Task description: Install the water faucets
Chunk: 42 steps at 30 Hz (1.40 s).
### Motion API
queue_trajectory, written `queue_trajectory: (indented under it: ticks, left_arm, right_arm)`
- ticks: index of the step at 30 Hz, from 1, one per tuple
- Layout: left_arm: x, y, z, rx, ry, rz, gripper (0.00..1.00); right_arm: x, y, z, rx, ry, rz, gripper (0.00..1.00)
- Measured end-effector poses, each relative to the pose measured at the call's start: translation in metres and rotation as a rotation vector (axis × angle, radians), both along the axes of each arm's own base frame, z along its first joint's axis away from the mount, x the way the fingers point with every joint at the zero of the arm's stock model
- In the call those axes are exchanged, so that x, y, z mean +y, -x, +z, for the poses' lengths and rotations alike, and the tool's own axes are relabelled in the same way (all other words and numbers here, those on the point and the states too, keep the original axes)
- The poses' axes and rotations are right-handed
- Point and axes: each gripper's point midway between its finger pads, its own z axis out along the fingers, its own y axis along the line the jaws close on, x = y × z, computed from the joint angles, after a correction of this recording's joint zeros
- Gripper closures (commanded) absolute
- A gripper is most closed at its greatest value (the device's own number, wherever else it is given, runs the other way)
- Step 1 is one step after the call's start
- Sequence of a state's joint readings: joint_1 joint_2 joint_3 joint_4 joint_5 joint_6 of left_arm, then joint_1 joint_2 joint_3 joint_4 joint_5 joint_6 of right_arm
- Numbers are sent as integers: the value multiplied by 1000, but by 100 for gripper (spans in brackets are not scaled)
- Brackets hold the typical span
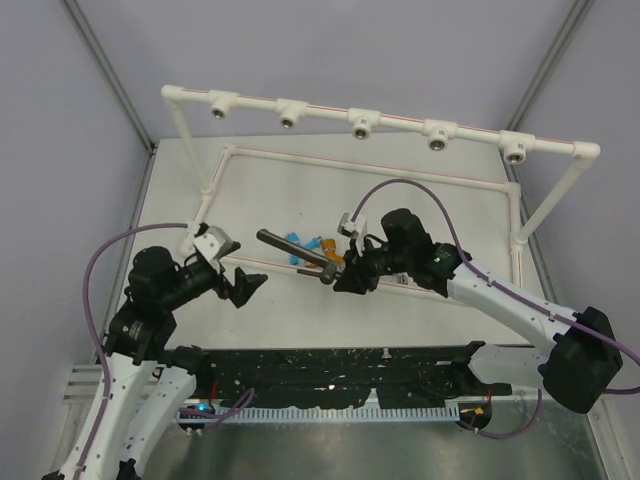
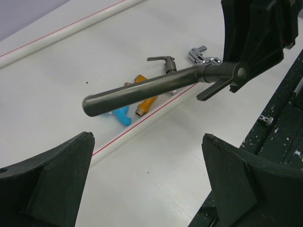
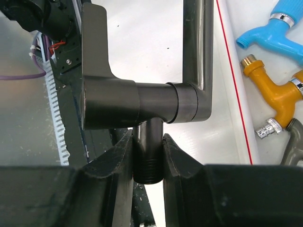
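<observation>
Right claw [image 3: 147, 163] pinches dark-grey faucet [image 1: 291, 251], long arm pointing left toward spread left claw [image 1: 240, 266]

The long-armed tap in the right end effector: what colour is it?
Dark grey. The tap shows best in the right wrist view.

Smooth, faintly glossy dark-metal faucet [image 3: 118, 101]
</observation>
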<state>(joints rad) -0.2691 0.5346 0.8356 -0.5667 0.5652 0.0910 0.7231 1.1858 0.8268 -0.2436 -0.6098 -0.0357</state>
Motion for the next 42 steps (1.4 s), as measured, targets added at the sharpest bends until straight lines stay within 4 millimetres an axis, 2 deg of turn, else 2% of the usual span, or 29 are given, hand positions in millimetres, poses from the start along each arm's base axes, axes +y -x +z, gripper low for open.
queue_trajectory:
  ticks: [4, 7, 12, 15, 16, 20, 26, 29, 35, 42]
  left_arm:
    - [-7, -3, -33, -56, 8, -44, 0]
    - [-8, -5, -42, -124, 20, -51, 0]
    - [-16, -8, -16, -276, -27, -135, 4]
    - [-27, -21, 4, -291, -58, -189, 4]
    - [-31, -26, 9, -293, -63, -206, 0]
    - [-47, -36, 14, -312, -102, -283, 0]
    - [-72, -30, -11, -368, -210, -457, 1]
    - [-83, -24, -19, -420, -250, -551, 4]
    - [-105, -27, -33, -440, -290, -672, 9]
    - [-123, -25, -54, -401, -299, -760, 25]
  right_arm:
    - [-7, -6, 14, 28, -4, -17, 95]
    - [-11, -10, 24, 21, 3, -22, 95]
    - [-11, -9, 38, 18, 11, 2, 94]
    - [-9, -10, 40, 29, 17, 16, 95]
    - [-8, -10, 40, 33, 23, 21, 95]
    - [-8, -10, 40, 48, 41, 32, 95]
    - [-10, -5, 39, 67, 53, 55, 95]
    - [-10, 0, 40, 83, 52, 71, 95]
    - [-8, 6, 49, 97, 28, 103, 95]
    - [-5, 11, 55, 106, 3, 132, 95]
